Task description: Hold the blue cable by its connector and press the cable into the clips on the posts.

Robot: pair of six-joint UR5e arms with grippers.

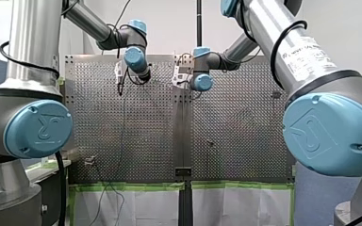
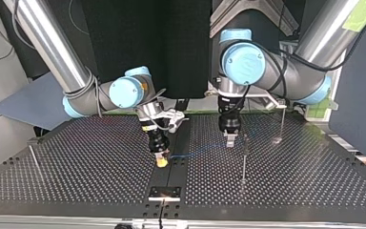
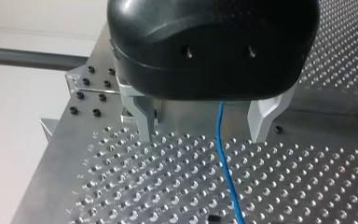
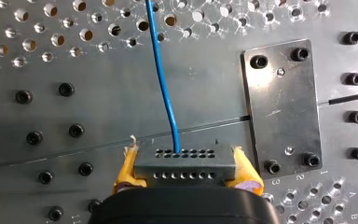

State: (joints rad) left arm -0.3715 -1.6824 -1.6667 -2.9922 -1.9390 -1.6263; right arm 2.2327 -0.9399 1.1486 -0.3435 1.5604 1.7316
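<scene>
Our right gripper (image 4: 186, 173) clamps the connector (image 4: 182, 157) between yellow pads. The cable (image 4: 165, 88) runs from it over the table (image 2: 76, 181) and passes between our left gripper's (image 3: 203, 135) open fingers. It is not yet clipped. Pulling too hard could tug the connector loose. The slack cable may miss a clip, and our left fingers could knock the thin post (image 2: 243, 162).
</scene>
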